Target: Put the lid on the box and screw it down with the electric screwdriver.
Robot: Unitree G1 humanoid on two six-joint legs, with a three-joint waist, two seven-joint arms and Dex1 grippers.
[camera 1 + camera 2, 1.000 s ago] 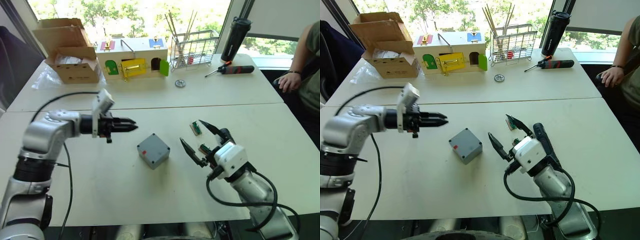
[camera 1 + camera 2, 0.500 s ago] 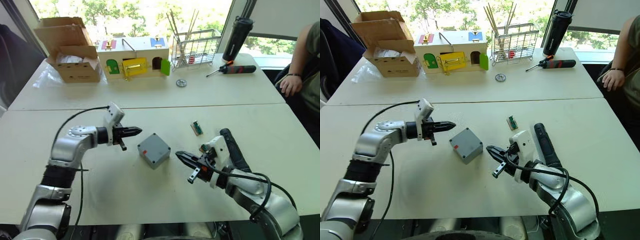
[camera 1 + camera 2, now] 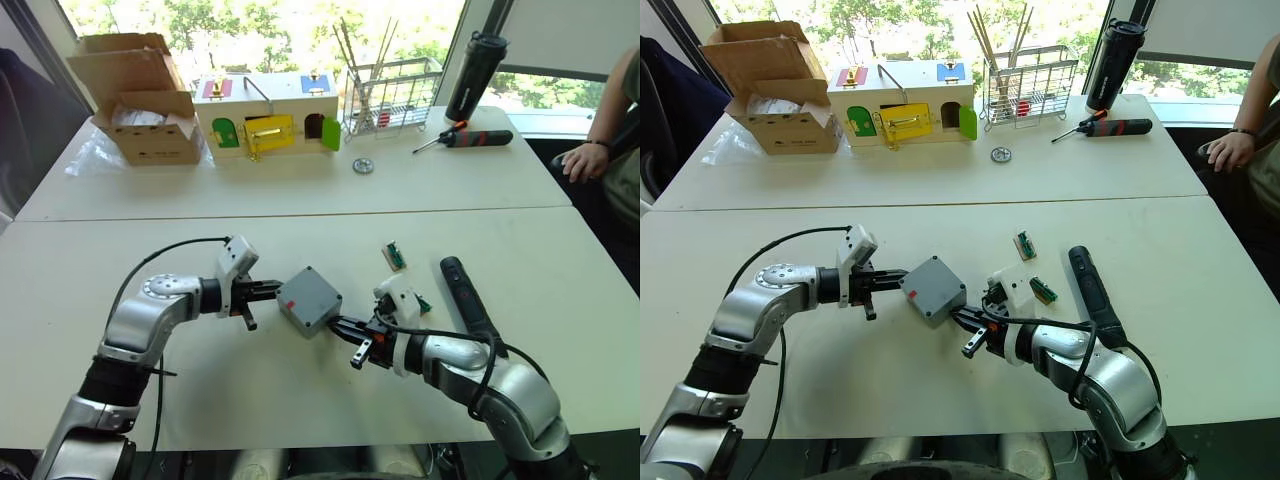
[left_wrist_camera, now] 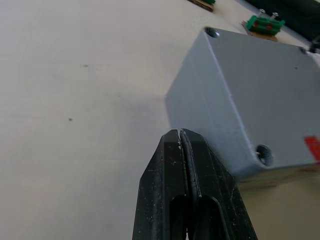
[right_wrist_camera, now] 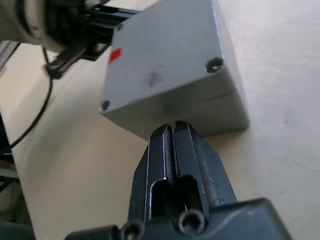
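Box [image 3: 309, 300] unlabelled, red mark; left claw [image 3: 272, 291], right claw [image 3: 336, 324] pinched together.

Bright daylight pours in from the windows behind the far edge of the pale white table [image 3: 300, 190], foliage outside blown nearly white. Soft shadows fall toward the camera under the small grey plastic box [image 3: 309, 300]. In the wrist views, the close black fingers [image 4: 185, 200] are sharp, while things beyond them blur slightly.
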